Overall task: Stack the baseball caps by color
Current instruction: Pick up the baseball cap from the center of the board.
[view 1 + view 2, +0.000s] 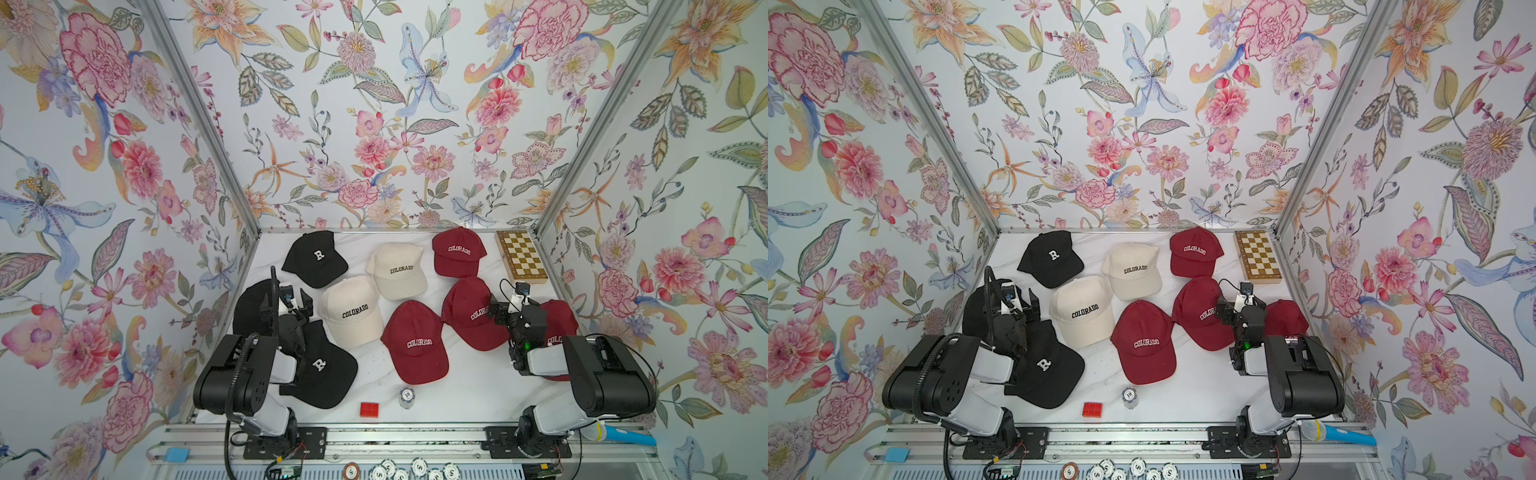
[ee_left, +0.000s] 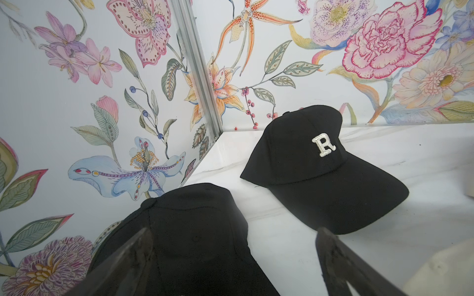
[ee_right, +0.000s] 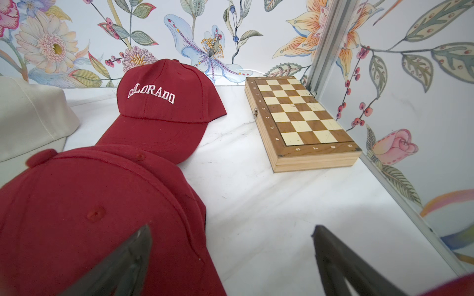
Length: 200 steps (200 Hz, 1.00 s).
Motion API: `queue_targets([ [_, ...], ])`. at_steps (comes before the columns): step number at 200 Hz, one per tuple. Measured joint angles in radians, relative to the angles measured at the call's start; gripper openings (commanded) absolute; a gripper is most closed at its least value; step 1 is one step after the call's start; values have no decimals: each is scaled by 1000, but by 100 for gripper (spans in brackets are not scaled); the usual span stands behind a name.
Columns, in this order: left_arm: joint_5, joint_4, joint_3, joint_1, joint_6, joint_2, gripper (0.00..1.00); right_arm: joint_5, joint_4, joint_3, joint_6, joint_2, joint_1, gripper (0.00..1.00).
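While both end effectors hang with jaws spread wide and nothing between them, all 9 caps lie loose on the white marbled desk (image 1: 469, 386), none stacked yet. The left end effector (image 2: 233, 230) hovers over the black cap by the left wall (image 1: 249, 307), whose plain crown sits just below it in the left wrist view. The near black cap (image 1: 324, 365) lies closer to the robot, partly under that arm. The far black cap (image 1: 314, 259) lies ahead toward the back wall, its crown-to-brim axis running back to front, brim toward the robot. The left arm is plainly the nearer one for black.

The right end effector (image 3: 230, 228) hovers at the edge of a maroon cap (image 1: 469, 311). 3 more maroon caps lie close by: the back one (image 1: 457, 251), the front one (image 1: 413, 340), and one mostly hidden under the right arm (image 1: 559, 324). The 2 cream caps (image 1: 351, 311) sit between the black and maroon groups.

All are soft woven fabric with domed crowns likely to dent under a pinch. They have stiffer curved brims and raised embroidered lettering, and the desk looks smooth enough to let them slide.
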Motion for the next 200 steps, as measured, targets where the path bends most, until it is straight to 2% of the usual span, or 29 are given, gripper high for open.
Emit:
queue_targets([
  [58,-3,0,0,0,0,0,100,19,-11,0,0,-8,8,99],
  [92,-24,-39,1,-10,-4,-51,100,55,-190,58,-8,-141,34,99],
  [140,-59,-320,125,-14,-8,-246,100,105,-575,307,25,-288,48,99],
  [171,-76,-566,302,-34,-33,-330,100,105,-857,507,96,-270,54,99],
  [200,-75,-769,460,-114,-76,-373,100,50,-1059,639,136,-245,98,99],
])
